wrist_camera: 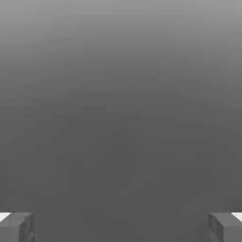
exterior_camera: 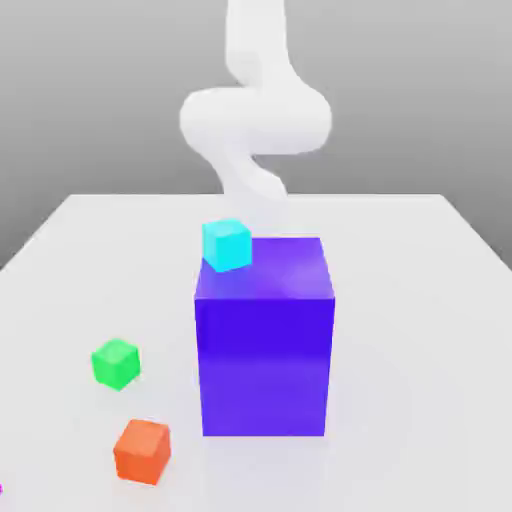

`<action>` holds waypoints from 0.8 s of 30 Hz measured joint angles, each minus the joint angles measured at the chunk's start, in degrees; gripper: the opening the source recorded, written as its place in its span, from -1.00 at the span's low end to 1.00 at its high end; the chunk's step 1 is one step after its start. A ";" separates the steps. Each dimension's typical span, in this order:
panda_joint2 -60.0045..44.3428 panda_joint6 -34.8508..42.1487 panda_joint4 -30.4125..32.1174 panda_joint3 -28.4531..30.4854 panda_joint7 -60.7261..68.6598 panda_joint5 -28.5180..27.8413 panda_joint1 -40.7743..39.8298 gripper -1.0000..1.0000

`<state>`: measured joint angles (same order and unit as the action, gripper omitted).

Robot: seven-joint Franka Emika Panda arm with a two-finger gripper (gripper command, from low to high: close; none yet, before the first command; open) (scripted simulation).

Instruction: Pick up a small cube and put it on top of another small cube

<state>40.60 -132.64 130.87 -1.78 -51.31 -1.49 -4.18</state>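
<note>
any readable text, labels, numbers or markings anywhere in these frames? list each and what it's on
None. No words, numbers, brands or signs can be read.
The cyan cube, green cube, orange cube and big blue-purple block all have plain, unmarked faces.
The white table and white arm carry no print.
The gripper fingertips in the hand view are bare grey.

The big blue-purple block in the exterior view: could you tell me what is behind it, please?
A cyan cube sits on top of the big blue-purple block's back left corner, with the white arm rising farther back. The block hides the arm's base.
</note>
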 joint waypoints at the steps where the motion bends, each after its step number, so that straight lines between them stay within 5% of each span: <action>1: -2.26 -0.38 -0.39 -0.66 -2.46 -0.77 -1.66 0.00; 15: -31.71 -5.00 -5.53 -3.00 -34.31 -10.95 -17.07 0.00; 24: -49.66 -8.97 -8.50 0.05 -49.76 -10.24 -23.50 0.00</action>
<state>-9.06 -141.62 122.37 -1.73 -101.07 -11.73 -27.68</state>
